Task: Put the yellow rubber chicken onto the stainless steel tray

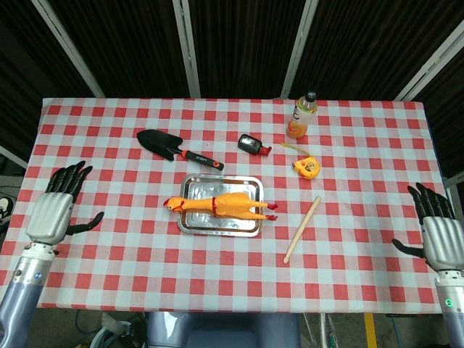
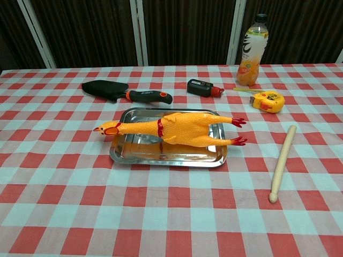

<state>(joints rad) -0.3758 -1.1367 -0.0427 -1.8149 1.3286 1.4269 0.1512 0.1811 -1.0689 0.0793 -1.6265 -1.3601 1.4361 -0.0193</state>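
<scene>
Placement stage, apparently complete: yellow rubber chicken (image 2: 179,129) lying lengthwise on the stainless steel tray (image 2: 138,155).

Body rests in the tray; head overhangs one short rim, feet the other. Left hand (image 1: 52,211) and right hand (image 1: 440,233) sit at opposite worktop edges, well apart from the tray, fingers apart and empty. Judged from this, nothing appears left to do beyond parking the arms.
</scene>
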